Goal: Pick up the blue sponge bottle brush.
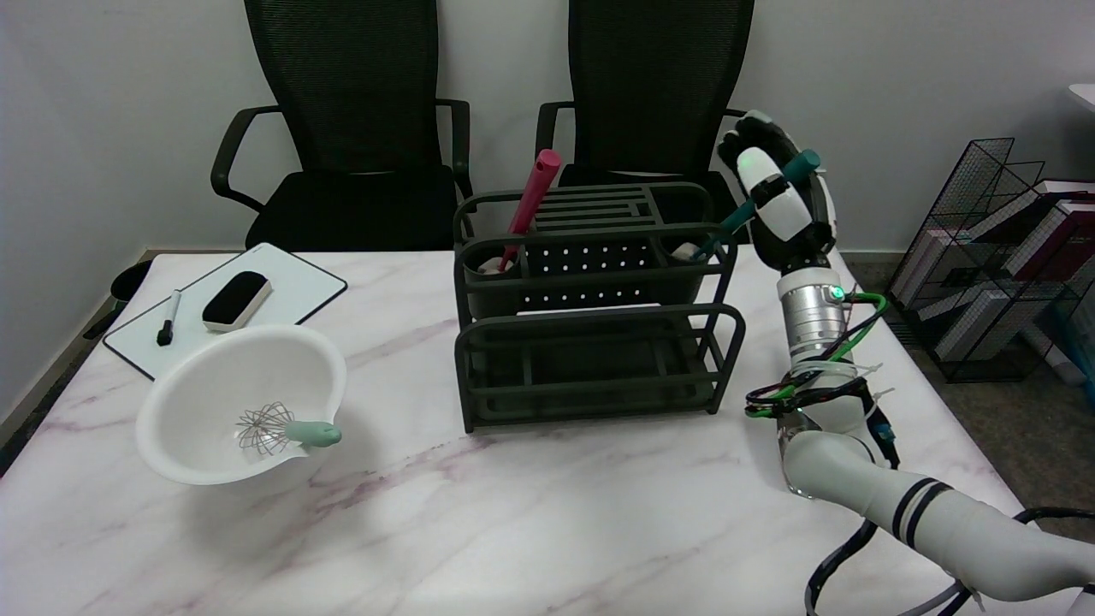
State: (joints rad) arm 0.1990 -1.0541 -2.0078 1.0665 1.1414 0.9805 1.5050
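Your right hand [774, 192] stands raised at the far right end of the dark dish rack [590, 342], its fingers still open around the upper handle of the blue sponge bottle brush [742, 214], whose teal shaft slants down to the left into the rack's right-hand cup [689, 257]. The handle's tip pokes out past the hand at upper right; something pale, probably the sponge head, shows at the cup's rim, so the brush looks not yet gripped or lifted clear. A pink brush [529, 201] leans in the left-hand cup, well apart from your hand. On the marble table [547, 513] to the left sit a white bowl [197, 445] holding a whisk [287, 429], and a whiteboard [295, 287] with an eraser [237, 300] and a marker [169, 318]. The risks from here are likely these: pull along anything but the shaft's slant and the head may catch on the cup rim or the rack's top rail, tugging the rack across the table; the grip would sit high on a slim handle, so the brush could twist or slide through the fingers as its weight comes free.
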